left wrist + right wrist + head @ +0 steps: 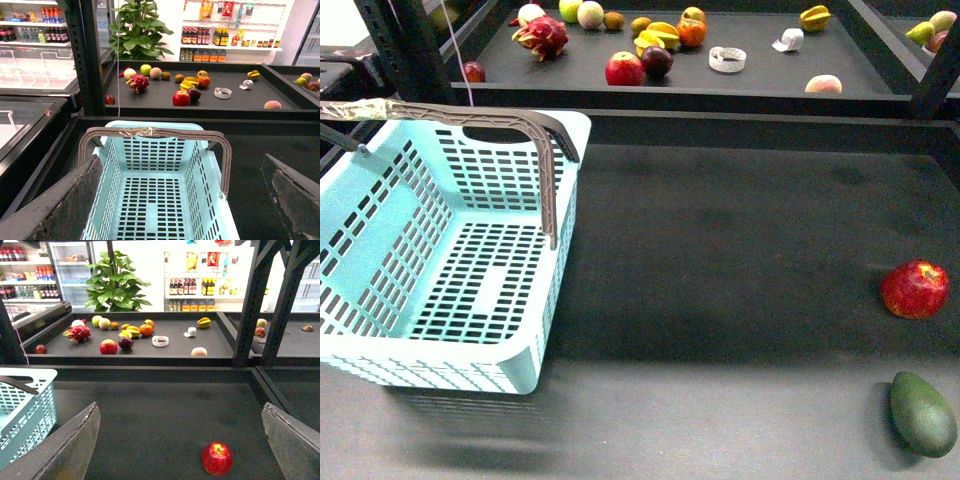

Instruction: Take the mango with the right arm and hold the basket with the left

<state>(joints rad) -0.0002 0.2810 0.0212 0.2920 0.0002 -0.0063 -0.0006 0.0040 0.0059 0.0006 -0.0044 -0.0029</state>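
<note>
The turquoise basket (380,240) stands empty on the dark table at the left, one brownish handle (510,122) raised. In the left wrist view my left gripper (175,210) is open above the basket (150,150), its fingers (65,200) spread wide and touching nothing. The mango (660,36), dark green and oval, lies on the table at the front right; it shows in neither the left wrist view (190,82) nor the right wrist view (132,331). My right gripper (182,450) is open and empty over the table. Neither arm shows in the front view.
A red apple (916,289) and the dark green oval mango (923,412) lie on the table at the right; the apple (217,458) sits between my right fingers' span. The back shelf (760,85) holds a dragon fruit (542,36), a starfruit (815,17) and several other fruits. Black posts (405,50) flank it.
</note>
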